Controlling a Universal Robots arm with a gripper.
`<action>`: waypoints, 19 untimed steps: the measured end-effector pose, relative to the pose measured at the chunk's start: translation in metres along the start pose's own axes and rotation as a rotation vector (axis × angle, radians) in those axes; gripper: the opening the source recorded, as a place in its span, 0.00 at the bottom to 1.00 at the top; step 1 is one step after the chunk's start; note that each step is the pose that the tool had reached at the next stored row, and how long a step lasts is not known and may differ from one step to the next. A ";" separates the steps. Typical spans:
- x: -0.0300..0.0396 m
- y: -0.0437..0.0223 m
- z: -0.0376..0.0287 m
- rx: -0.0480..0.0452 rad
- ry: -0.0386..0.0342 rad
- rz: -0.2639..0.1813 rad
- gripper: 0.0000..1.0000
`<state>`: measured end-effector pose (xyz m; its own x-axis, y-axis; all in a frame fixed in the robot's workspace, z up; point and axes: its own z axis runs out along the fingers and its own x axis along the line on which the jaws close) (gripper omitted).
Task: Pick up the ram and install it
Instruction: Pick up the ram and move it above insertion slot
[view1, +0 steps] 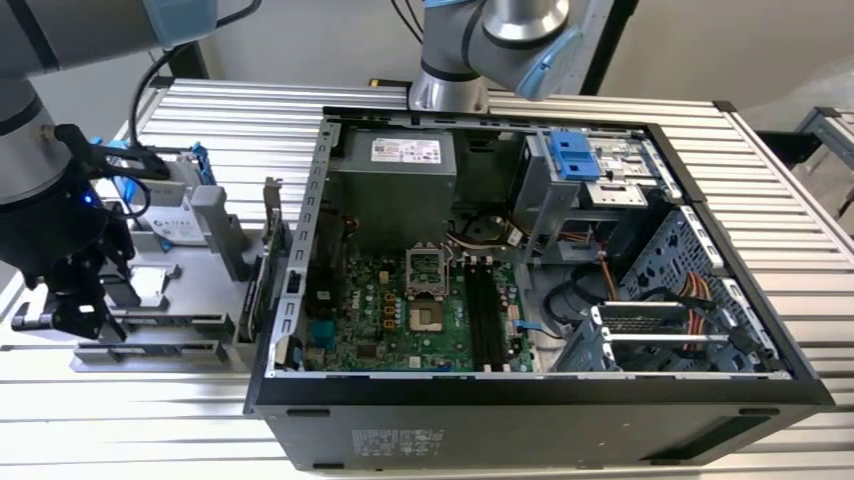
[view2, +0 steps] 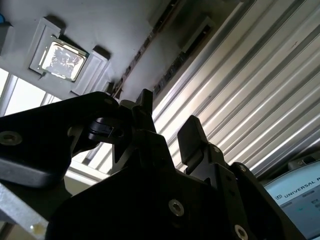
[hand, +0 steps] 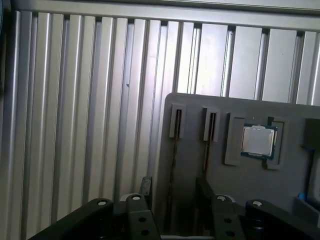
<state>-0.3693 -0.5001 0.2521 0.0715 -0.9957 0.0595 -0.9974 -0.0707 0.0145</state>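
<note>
Ribbed table (view1: 240, 110) carries the case (view1: 534, 400) and a grey tray (hand: 192, 107). My gripper (hand: 173, 182) hangs spread, holding nothing, over the ram (hand: 175, 150), on edge in its tray slot. Pickup and install both remain, I judge.

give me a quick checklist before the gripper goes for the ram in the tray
1. Gripper open and empty: ok. Its fingers are apart with nothing clamped, in both wrist views.
2. Ram available: ok. It stands on edge in a slot of the grey tray, with a second stick beside it.
3. Gripper lined up with the ram: ok in the first wrist view, where the stick runs between the fingers. Height above it: cannot tell.
4. Motherboard slots free: ok, they look empty. Latches: cannot tell.
5. Case open: ok.
</note>
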 end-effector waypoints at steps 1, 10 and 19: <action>-0.0001 0.0000 0.0012 -0.0003 0.0004 0.004 1.00; -0.0011 -0.0002 0.0095 -0.0007 0.0020 0.011 1.00; -0.0025 -0.0004 0.0194 -0.0009 0.0037 0.011 1.00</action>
<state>-0.3693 -0.4987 0.2325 0.0609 -0.9961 0.0634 -0.9981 -0.0601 0.0147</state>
